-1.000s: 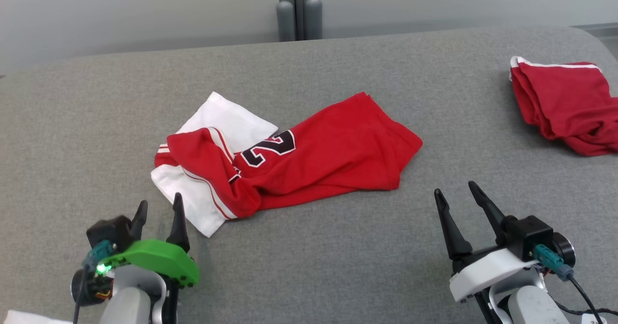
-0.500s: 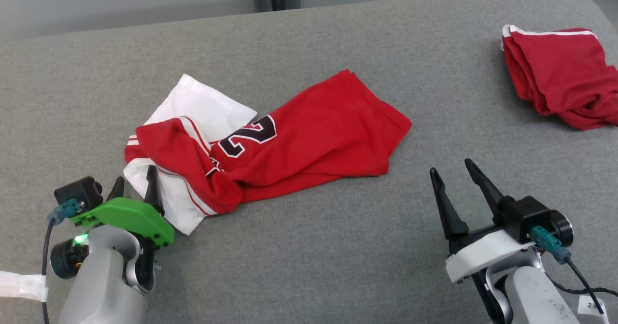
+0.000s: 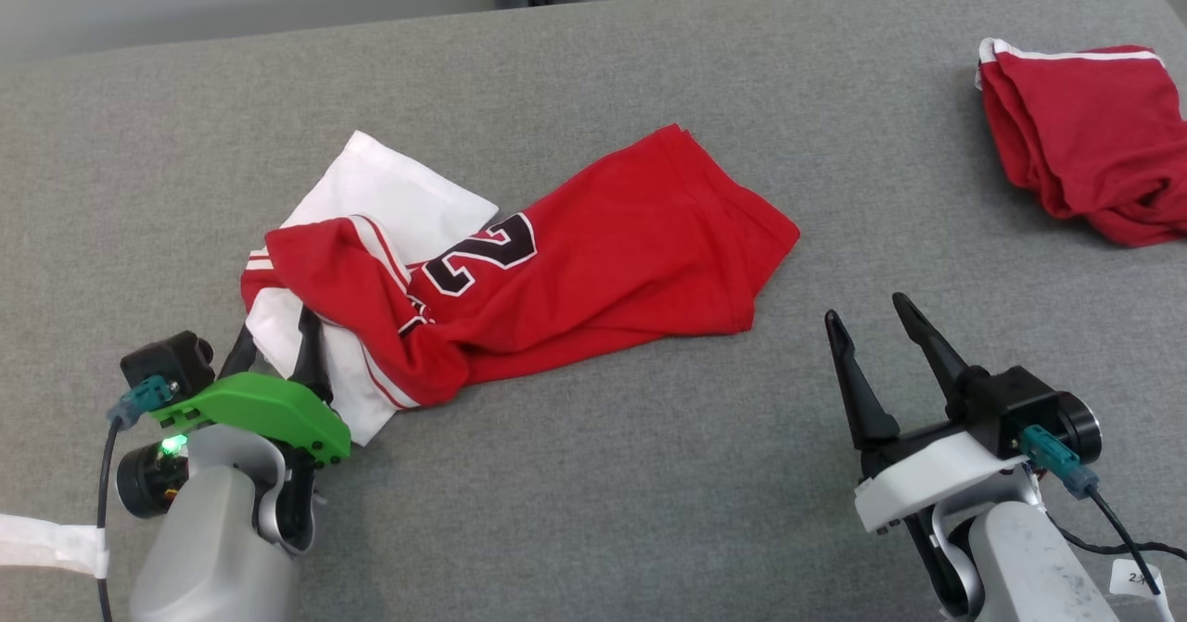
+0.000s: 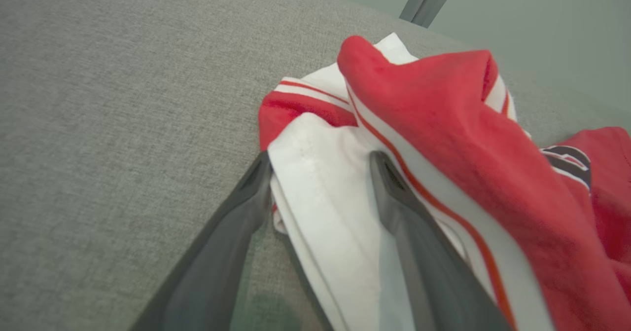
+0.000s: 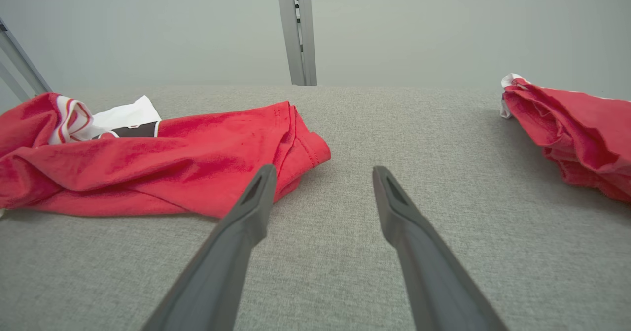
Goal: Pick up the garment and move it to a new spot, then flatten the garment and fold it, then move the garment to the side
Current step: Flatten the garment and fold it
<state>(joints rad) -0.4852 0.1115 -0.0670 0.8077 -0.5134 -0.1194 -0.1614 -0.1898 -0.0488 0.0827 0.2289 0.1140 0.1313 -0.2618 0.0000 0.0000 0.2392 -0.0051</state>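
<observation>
Left hand [image 3: 276, 330] has just pushed in toward 12 o'clock, from short of the cloth to right on it. The head camera shifted too, so ignore the apparent slide of everything else. Its fingers [image 4: 222, 252] now straddle the white hem at the 8 o'clock end of the garment [image 3: 593, 270]. One finger sits outside the edge, down by the grey tabletop [image 3: 593, 492], and the other lies over the white fabric. Jaws spread wide, nothing pinched yet. Reads as pre-grasp for the pick-up; the move, flatten and fold are all still to do.

Pose: left wrist low, fingers angled down and forward, nearly skimming the surface.

Garment: red jersey with white panels, crumpled, left of centre on the tabletop, not lifted.

Right hand [image 3: 867, 310] hovers at the garment's 4 o'clock, well apart from it, fingers pointing to 12, released and empty.

Second red garment [image 3: 1085, 131] is bunched at the tabletop's 2 o'clock corner, untouched.
</observation>
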